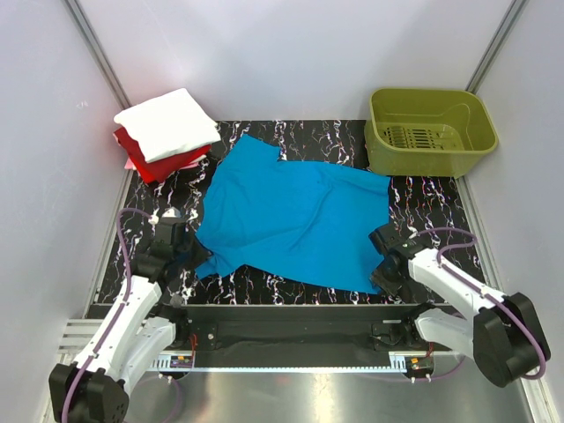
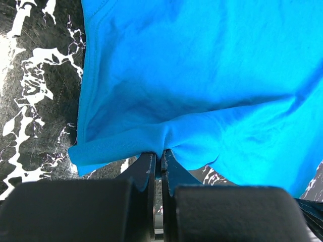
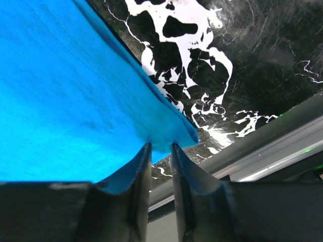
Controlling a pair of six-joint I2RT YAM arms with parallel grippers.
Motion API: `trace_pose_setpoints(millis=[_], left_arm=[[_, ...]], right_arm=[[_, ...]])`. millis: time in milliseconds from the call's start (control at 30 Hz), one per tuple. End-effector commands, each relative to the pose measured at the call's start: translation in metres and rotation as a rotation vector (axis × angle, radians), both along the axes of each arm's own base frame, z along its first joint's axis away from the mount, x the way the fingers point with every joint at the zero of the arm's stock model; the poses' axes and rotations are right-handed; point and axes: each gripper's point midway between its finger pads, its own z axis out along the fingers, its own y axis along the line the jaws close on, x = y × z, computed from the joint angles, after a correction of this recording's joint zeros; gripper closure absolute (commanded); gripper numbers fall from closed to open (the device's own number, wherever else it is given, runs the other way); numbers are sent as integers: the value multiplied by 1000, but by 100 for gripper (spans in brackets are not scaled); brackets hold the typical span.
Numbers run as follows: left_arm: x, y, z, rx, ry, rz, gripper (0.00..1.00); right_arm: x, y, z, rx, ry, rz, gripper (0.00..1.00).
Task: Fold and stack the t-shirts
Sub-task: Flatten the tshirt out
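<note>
Left gripper (image 2: pixel 160 153) is clamped tight on a bunched fold of the turquoise t-shirt (image 1: pixel 300 220) at the shirt's lower-left corner in the overhead view. The right gripper (image 3: pixel 160 147) sits at the lower-right corner, its jaws drawn close about the hem with a slim gap between them; whether that pinch is firm I cannot tell.

The shirt lies spread across the middle of the frame, fairly flat but skewed, with its lower edge toward the arms and a puckered ridge where the left jaws hold it. At the upper left a white t-shirt (image 1: pixel 167 123) rests folded on top of a folded red t-shirt (image 1: pixel 167 163), well apart from the turquoise one. An olive-green basket (image 1: pixel 476 132) stands at the upper right, on the far edge of the black marbled table (image 1: pixel 432 198).

By my reading, two shirts are done and the fold of the third is being set up. The next move likely calls for a sure hold at both corners, then an even lift that carries the lower edge up the frame without dragging the cloth askew.
</note>
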Motion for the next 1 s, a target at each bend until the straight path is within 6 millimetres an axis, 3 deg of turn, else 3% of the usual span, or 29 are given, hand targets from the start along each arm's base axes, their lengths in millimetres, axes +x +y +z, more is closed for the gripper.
trace_pose_setpoints(millis=[0, 67, 300, 567, 767, 967], left_arm=[[12, -3, 17, -19, -77, -12, 100], [13, -2, 18, -20, -84, -10, 100], [12, -3, 18, -23, -82, -11, 100], [16, 1, 20, -28, -91, -1, 100], [24, 9, 22, -72, -100, 24, 100], [31, 20, 22, -113, -108, 56, 100]], right_arm=[[13, 3, 8, -13, -17, 9, 69], [9, 6, 7, 2, 18, 27, 59], [-1, 14, 12, 89, -22, 38, 57], [-18, 24, 3, 121, 115, 61, 56], [-9, 23, 1, 91, 133, 67, 50], [-8, 22, 1, 82, 124, 66, 50]])
